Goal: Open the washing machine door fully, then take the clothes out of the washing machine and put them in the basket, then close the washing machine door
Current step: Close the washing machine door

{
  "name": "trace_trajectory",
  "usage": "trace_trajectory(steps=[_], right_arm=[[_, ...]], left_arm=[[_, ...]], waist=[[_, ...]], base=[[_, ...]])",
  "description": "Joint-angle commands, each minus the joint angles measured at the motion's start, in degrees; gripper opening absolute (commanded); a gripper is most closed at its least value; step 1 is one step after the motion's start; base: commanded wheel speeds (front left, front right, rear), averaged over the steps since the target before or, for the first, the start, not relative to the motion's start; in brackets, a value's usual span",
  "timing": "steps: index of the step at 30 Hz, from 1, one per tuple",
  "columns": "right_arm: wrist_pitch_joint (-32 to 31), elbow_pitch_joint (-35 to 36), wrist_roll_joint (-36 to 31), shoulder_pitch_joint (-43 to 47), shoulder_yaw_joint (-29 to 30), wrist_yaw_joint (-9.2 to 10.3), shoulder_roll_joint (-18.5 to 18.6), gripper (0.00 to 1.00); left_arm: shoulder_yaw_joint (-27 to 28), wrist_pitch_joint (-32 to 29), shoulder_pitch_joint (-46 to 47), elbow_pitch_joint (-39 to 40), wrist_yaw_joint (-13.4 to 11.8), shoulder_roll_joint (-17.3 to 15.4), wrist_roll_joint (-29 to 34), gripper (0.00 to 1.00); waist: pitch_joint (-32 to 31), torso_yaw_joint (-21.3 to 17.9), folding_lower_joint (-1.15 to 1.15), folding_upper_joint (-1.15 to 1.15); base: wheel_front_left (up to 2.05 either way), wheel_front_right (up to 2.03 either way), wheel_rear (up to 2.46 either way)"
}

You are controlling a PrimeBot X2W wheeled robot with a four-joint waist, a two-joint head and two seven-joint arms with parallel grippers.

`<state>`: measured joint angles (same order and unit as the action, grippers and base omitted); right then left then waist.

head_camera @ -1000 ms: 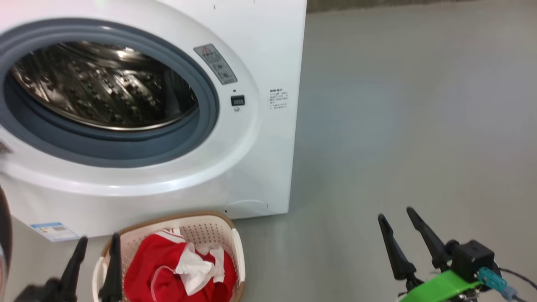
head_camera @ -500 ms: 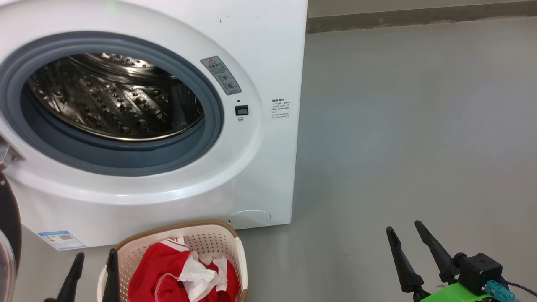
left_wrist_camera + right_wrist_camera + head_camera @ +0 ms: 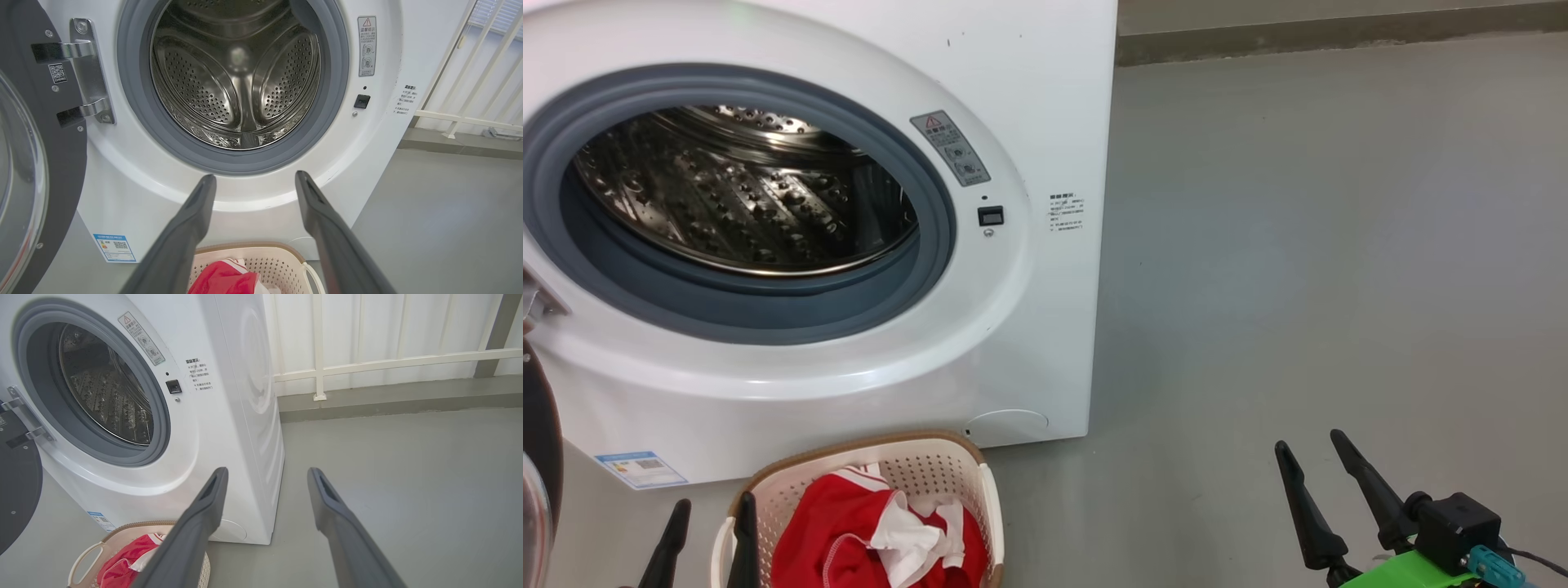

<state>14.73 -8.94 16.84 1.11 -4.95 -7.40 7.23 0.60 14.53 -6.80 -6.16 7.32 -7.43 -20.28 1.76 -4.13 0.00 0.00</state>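
Observation:
The white washing machine (image 3: 1029, 327) stands with its steel drum (image 3: 743, 196) showing bare. The washing machine door (image 3: 61, 163) is swung wide to the left on its hinge, its black rim at the edge of the head view (image 3: 539, 425). On the floor before the machine sits the cream basket (image 3: 980, 498), and the red and white clothes (image 3: 833, 531) lie inside it. My left gripper (image 3: 712, 514) hangs open just above the basket's left side, holding nothing. Off to the right, my right gripper (image 3: 1311, 445) is open over the floor, holding nothing.
Grey floor (image 3: 1298, 245) stretches to the right of the machine. A low kerb (image 3: 388, 402) and a white railing (image 3: 367, 363) run along the back. A blue label (image 3: 641, 467) sits low on the machine's front.
The head camera has shifted, so the whole picture sits a little lower. Both grippers stay open, and the clothes lie in the basket as before.

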Motion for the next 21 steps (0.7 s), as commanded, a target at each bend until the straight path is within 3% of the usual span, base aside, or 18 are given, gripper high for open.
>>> trace_trajectory(steps=[1, 9, 21], right_arm=[[0.3, 1.4, 0.2, -0.8, -1.4, -0.09, 0.6, 1.00], [0.3, 1.4, 0.1, -0.8, -1.3, -0.09, 0.6, 1.00], [0.3, 1.8, -0.1, -0.6, -1.4, -0.09, 0.3, 1.00]], left_arm=[[2.2, 0.5, 1.7, 1.1, 0.2, -0.8, 0.6, 1.00], [2.1, 0.5, 1.9, 0.4, 0.2, -0.8, 1.2, 1.00], [1.7, 0.5, 1.8, 1.3, 0.2, -1.2, 0.9, 1.00]], waist=[[0.0, 0.0, 0.00, 0.00], [0.0, 0.2, 0.00, 0.00], [1.0, 0.6, 0.00, 0.00]], base=[[0.00, 0.00, 0.00], [-0.30, 0.30, 0.00], [-1.22, 1.22, 0.00]])
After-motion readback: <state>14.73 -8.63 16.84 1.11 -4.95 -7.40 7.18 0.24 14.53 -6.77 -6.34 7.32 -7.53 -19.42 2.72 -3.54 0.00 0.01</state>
